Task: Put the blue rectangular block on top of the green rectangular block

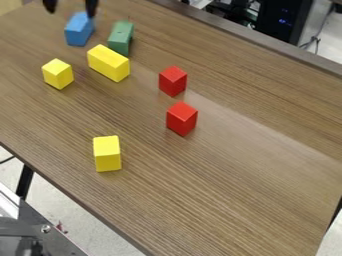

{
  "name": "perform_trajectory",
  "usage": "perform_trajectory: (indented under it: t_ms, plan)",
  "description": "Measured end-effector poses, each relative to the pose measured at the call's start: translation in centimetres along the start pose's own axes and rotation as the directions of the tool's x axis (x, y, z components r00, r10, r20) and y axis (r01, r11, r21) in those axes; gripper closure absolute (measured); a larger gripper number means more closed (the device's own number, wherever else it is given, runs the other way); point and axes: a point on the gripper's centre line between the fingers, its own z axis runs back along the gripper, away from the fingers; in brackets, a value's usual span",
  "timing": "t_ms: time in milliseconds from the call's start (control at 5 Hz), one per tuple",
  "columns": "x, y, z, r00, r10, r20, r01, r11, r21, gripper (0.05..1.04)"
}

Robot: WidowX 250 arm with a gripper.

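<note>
While my pincer (71,6) hangs spread, the blue block (78,30) lies below it, toward the camera, long axis pointing roughly that way, near the green block (121,38).

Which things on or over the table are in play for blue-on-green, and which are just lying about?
In play:
- blue rectangular block
- green rectangular block
- claw, open, near the blue block

Lying about:
- long yellow block
- two shorter yellow blocks
- two red blocks
</note>
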Motion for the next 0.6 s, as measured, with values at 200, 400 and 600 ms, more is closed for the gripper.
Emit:
perform_trajectory:
  t_ms: [200, 400, 600]
  plan:
    - [0.8, 0.7, 0.2, 0.998, -0.043, 0.037, 0.043, 0.999, 0.010, 0.085]
    - [2.2, 0.5, -1.8, 0.994, -0.103, 0.025, 0.104, 0.994, -0.034, 0.086]
    - [3.5, 0.5, -3.2, 0.983, -0.181, 0.033, 0.183, 0.981, -0.072, 0.086]
